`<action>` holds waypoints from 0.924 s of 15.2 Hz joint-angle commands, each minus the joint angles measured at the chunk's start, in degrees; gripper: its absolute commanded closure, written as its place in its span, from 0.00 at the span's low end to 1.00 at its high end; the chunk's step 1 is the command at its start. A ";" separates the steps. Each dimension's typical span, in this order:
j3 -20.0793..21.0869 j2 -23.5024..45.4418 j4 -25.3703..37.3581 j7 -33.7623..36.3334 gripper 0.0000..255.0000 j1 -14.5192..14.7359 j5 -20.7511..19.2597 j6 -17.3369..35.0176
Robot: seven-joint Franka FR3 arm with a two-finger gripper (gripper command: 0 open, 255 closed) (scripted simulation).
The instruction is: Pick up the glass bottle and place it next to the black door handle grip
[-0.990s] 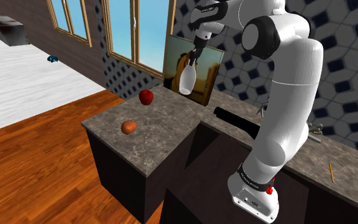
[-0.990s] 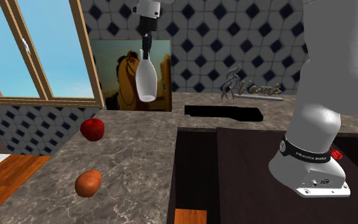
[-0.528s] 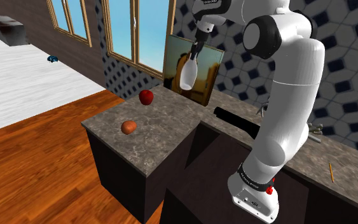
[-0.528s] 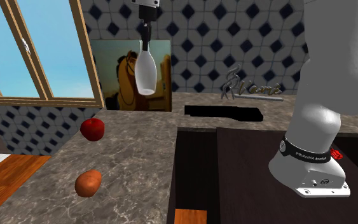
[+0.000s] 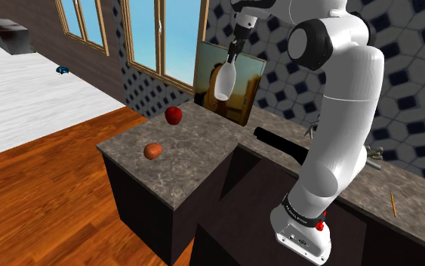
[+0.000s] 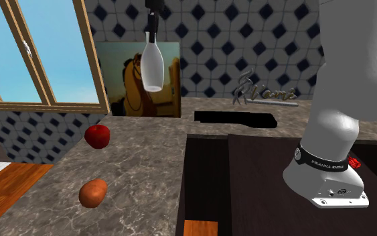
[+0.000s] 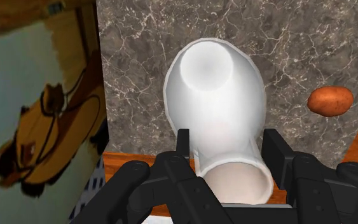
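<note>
Fingers of the black hand (image 5: 235, 55) (image 6: 151, 36) (image 7: 227, 145) pinch the narrow neck of a white bottle (image 5: 223, 81) (image 6: 153, 67) (image 7: 214, 95), one finger on each side of it in the wrist view. The bottle hangs neck up and base down, clear of the tabletop (image 5: 195, 147) (image 6: 140, 167) (image 7: 139, 63), which is drawn as dark grey veined stone. In the shoulder view it sits in the upper middle of the frame. In the second exterior view it hangs near the top, left of centre.

Right behind the bottle, a painting of a cartoon horse (image 5: 205, 75) (image 6: 123, 80) (image 7: 37, 95) leans at the tiled wall. Below the bottle and to its left in both exterior views, a red apple (image 5: 174, 115) (image 6: 98, 136) rests on the tabletop. A brown potato (image 5: 153, 151) (image 6: 93, 192) (image 7: 330, 100) lies lower still, towards the tabletop's near edge.

The black door handle grip (image 5: 278, 142) (image 6: 237, 118) lies flat on the tabletop, well apart from the bottle, to its lower right in both exterior views. Just behind it in the second exterior view stands a silvery script ornament (image 6: 260, 94).

Wood-framed windows (image 5: 158, 38) (image 6: 46, 53) showing blue sky fill the upper left. A wooden floor (image 5: 52, 196) spreads across the shoulder view's lower left.
</note>
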 commanded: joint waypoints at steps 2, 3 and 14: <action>-0.04 0.63 3.18 0.22 1.00 -0.43 0.19 -2.55; -0.05 0.86 4.29 0.29 1.00 -0.58 0.26 -3.44; -3.76 -15.80 -16.73 -7.24 1.00 -2.50 -4.99 1.21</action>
